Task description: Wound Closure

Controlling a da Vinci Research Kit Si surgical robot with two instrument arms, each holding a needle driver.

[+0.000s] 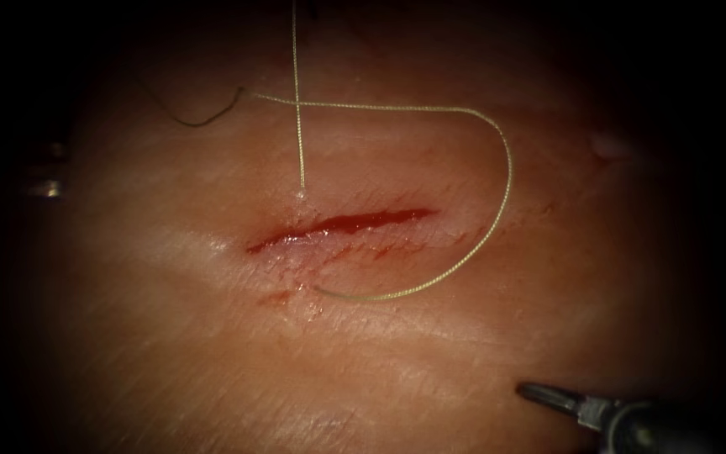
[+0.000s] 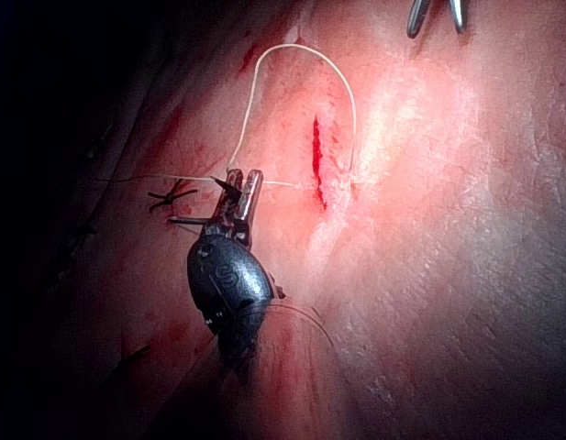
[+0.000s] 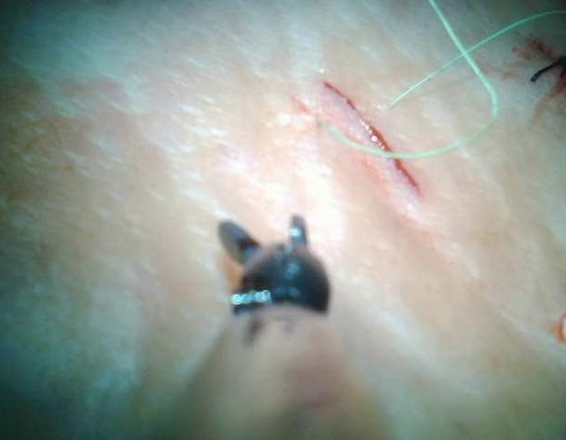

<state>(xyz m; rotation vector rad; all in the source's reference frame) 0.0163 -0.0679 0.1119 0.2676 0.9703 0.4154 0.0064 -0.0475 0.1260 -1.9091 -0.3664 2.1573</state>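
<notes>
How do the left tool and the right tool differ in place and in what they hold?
The right tool sits right of the cut, away from the thread; the left tool is well left of where two strands cross. The right tool's jaws are open and empty; the left tool holds the needle. The needle, likely the dark curve, is upper left.

Right end effector [image 1: 539,393] low, holding nothing, left end effector [image 2: 245,183] jaws closed on needle [image 1: 430,109]

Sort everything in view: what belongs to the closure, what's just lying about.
Belongs: tissue, cut, thread through it, needle held in the left jaws, left hand by the thread, right hand open, empty.
Lying about: dark knotted thread ends, red fluid smears.
</notes>
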